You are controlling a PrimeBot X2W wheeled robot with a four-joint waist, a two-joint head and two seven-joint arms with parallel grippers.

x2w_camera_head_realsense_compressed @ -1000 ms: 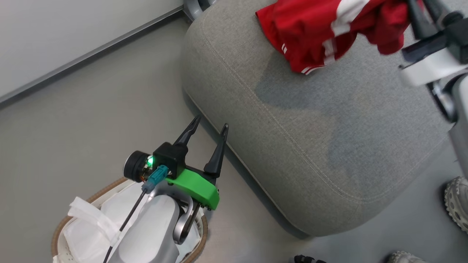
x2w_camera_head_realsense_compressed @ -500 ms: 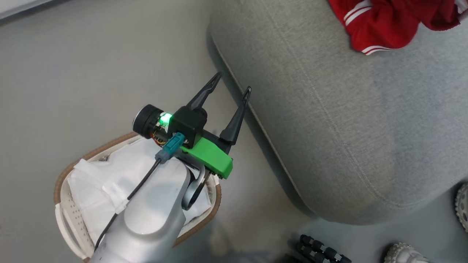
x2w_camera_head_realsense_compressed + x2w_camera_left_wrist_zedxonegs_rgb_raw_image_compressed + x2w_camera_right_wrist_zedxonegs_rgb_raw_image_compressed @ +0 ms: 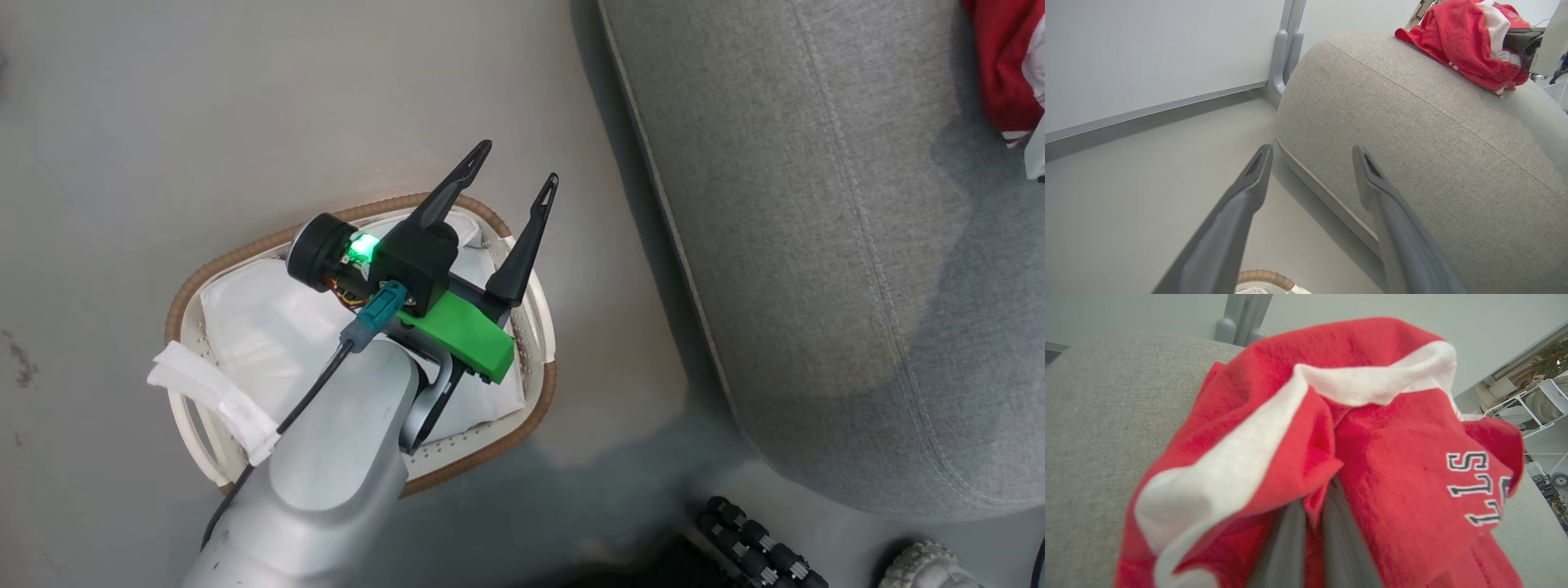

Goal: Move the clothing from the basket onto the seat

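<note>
At the left, the basket point(image 3: 189, 287) stands on the floor point(image 3: 122, 122), lined with a white liner point(image 3: 245, 318). The left hand point(image 3: 517, 163) hovers over its rim, fingers apart and empty. To the right, the clothing point(image 3: 1000, 73) lies on the seat point(image 3: 816, 245), a red fold clamped in the right hand point(image 3: 1315, 506).

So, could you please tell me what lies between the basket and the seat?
The stretch is bare: in the head view, a strip of grey floor separates the basket from the seat, with nothing on it.
</note>
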